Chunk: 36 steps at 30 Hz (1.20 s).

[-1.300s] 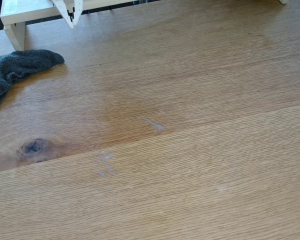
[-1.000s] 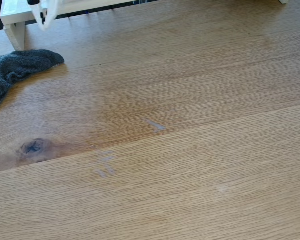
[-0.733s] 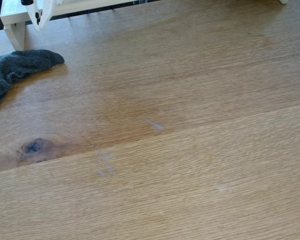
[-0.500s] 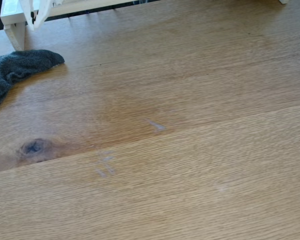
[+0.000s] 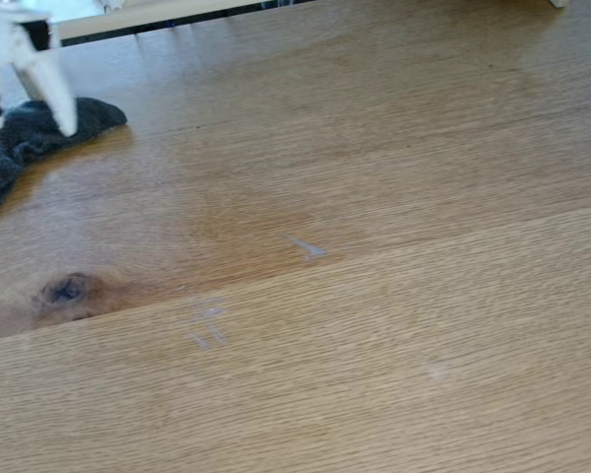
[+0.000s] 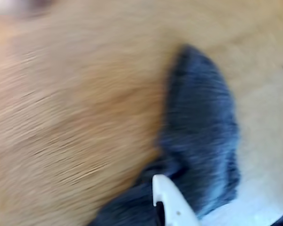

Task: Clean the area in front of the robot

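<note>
The gripper [image 5: 25,123] hangs at about ten o'clock in the fixed view, its white jaws spread apart, one tip over the near end of the grey cloth [image 5: 20,148]. The cloth lies on the bench [image 5: 394,197] at the far left edge, near nine to ten o'clock, bunched and limp. Its long axis runs from a rounded end pointing toward two o'clock down to the seven o'clock edge, where it leaves the picture. In the wrist view the cloth [image 6: 203,127] is blurred, with its rounded end toward twelve o'clock and one white finger [image 6: 172,202] showing at six o'clock over it.

The cloth looks soft, light and fuzzy, so it should crumple under a pinch and drag easily without slipping. A fold in the thicker middle seems the better hold, rather than the thin tip.

Faint pale streaks [image 5: 207,323] sit near seven o'clock, with another mark [image 5: 307,246] near the centre, both well apart from the cloth.
</note>
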{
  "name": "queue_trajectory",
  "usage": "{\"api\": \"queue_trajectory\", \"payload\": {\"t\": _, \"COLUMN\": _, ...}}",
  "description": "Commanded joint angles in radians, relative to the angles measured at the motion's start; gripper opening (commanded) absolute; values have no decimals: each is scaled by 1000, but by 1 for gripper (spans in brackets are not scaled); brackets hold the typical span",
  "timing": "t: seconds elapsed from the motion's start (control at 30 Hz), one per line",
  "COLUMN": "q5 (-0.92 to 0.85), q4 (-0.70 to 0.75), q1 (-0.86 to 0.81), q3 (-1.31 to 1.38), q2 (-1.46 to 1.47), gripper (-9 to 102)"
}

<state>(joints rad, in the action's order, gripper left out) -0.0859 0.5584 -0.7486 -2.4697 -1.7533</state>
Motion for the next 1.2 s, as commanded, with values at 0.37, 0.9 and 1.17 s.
{"api": "queue_trajectory", "payload": {"t": 0.37, "q5": -316, "q4": 12, "q1": -318, "q3": 298, "q2": 535, "gripper": 13}}
{"api": "queue_trajectory", "payload": {"t": 0.9, "q5": 97, "q4": 262, "q1": 405, "q3": 295, "q2": -31, "gripper": 0}}
{"api": "queue_trajectory", "payload": {"t": 1.17, "q5": 241, "q4": 199, "q1": 1086, "q3": 282, "q2": -100, "gripper": 0}}
